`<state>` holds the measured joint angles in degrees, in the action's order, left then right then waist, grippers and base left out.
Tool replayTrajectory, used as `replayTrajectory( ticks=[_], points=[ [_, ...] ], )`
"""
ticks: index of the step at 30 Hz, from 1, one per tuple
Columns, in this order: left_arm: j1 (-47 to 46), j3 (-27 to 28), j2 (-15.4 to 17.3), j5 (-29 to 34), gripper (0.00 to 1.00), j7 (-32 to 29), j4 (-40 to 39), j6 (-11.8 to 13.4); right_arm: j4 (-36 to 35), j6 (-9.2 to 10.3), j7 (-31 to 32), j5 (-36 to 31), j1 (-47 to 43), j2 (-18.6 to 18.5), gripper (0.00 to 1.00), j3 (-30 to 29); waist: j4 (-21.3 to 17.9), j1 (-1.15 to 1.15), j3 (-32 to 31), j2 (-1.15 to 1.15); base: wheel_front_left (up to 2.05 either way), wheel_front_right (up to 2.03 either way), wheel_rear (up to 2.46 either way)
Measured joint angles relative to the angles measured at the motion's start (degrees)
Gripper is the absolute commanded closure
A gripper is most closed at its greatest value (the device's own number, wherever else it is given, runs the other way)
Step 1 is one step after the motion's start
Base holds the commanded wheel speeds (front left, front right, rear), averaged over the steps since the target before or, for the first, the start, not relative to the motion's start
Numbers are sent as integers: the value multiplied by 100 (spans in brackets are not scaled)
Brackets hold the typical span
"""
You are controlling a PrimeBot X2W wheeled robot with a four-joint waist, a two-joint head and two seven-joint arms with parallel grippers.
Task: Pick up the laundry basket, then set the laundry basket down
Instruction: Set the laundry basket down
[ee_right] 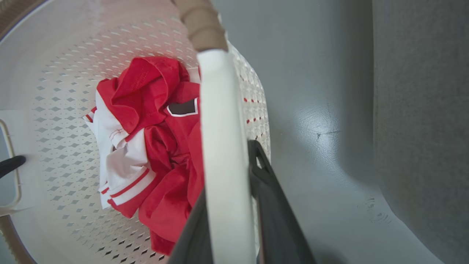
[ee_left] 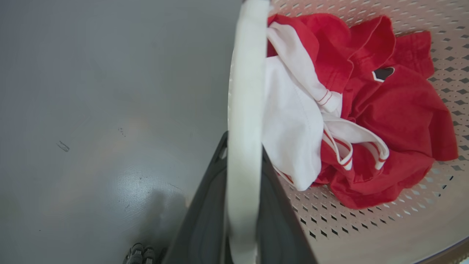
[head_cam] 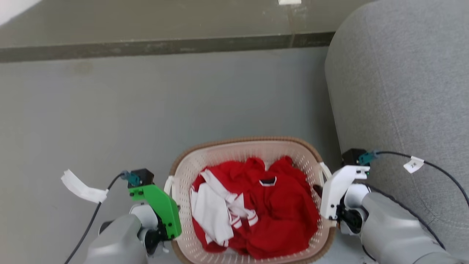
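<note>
The laundry basket appears low in the head view against the grey floor, just beside a grey upholstered seat on the robot's right. From these angles I cannot tell whether its base touches the floor. Inside lies a crumpled red garment with a white, red-striped piece bunched against its left side. The left gripper is clamped on the left white handle, one dark finger on each face of the band. The right gripper grips the right white handle the same way, just below the brown woven rim. In the head view, the two arms flank the basket at its sides.
</note>
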<state>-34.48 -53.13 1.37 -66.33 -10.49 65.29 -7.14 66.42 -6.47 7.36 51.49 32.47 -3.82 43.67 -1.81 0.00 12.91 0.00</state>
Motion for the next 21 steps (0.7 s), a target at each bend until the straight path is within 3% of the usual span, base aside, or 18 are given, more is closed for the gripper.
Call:
replayTrajectory(
  ticks=[21],
  points=[
    [-693, 8, 4, 57, 100, 708, -113, 7, -309, 0, -627, 8, 597, -233, 100, 19, 47, 0, 1304, 0, 0, 0, 0]
  ],
)
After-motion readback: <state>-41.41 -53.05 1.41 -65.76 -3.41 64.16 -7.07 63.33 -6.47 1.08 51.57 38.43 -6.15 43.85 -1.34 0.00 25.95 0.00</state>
